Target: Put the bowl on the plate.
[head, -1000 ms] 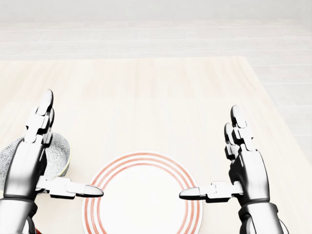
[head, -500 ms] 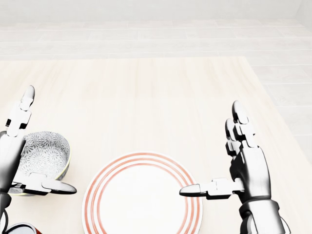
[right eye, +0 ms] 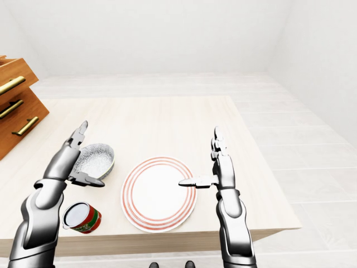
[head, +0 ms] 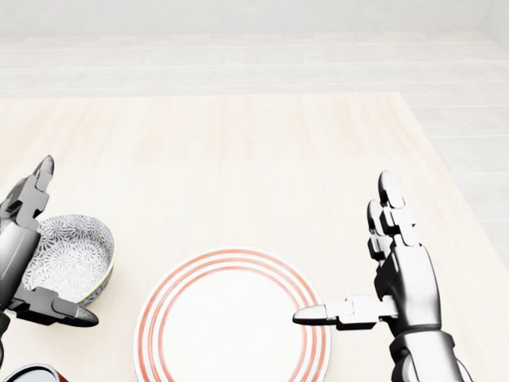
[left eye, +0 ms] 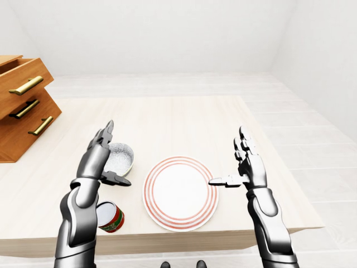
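Note:
A patterned grey-white bowl [head: 67,255] stands upright on the pale wooden table [head: 238,159], left of a white plate [head: 232,318] with red rings. My left hand [head: 40,247] is open at the bowl's left side, its fingers [head: 28,195] rising past the rim and its thumb below the bowl; it does not close round the bowl. My right hand [head: 354,255] is open just right of the plate, thumb pointing at the plate's rim, holding nothing.
A red and green can [right eye: 81,218] stands upright near the table's bottom-left edge, below the bowl. A wooden drawer chest [left eye: 22,106] with brass handles stands at the left. The table's right edge drops to the pale floor.
My left hand has moved left, off the bowl's top to its left side, uncovering the bowl. The right hand has barely moved.

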### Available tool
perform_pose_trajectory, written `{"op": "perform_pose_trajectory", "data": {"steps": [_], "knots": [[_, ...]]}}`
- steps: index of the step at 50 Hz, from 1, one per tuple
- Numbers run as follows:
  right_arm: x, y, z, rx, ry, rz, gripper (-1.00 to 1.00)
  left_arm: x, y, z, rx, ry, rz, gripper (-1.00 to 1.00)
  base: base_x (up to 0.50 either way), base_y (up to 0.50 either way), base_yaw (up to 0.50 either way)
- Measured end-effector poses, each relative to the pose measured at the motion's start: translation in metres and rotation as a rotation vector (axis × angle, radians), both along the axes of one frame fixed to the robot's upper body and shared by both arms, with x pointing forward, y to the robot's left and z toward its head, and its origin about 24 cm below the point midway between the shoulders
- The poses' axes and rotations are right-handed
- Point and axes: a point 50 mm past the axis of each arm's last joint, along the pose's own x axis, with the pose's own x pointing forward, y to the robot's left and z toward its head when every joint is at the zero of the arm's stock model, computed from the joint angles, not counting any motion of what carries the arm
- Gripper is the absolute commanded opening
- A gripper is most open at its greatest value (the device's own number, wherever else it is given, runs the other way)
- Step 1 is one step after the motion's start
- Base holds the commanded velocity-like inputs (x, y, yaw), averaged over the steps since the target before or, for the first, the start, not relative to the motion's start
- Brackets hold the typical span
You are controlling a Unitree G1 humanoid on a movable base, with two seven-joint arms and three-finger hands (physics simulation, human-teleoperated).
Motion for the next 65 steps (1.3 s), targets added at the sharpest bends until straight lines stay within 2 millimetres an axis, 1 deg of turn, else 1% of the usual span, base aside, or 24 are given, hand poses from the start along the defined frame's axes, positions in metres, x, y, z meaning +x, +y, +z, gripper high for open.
{"op": "perform_pose_trajectory", "data": {"steps": [15,29,45,65], "knots": [[-0.001,0.0,-0.004,0.004,0.019,-0.001,1.0,0.008,0.001,0.0,0.077,0.006,0.037,1.0,0.0,0.0,0.0],[-0.001,0.0,-0.006,0.006,0.024,-0.001,1.0,0.014,0.002,-0.007,0.141,0.031,0.061,1.0,0.0,0.0,0.0],[0.001,0.001,-0.004,0.006,0.019,0.003,1.0,0.017,0.005,-0.014,0.224,0.07,0.085,1.0,0.0,0.0,0.0],[0.0,0.001,-0.003,0.006,0.014,0.002,1.0,0.018,0.005,-0.026,0.27,0.112,0.103,1.0,0.0,0.0,0.0]]}}
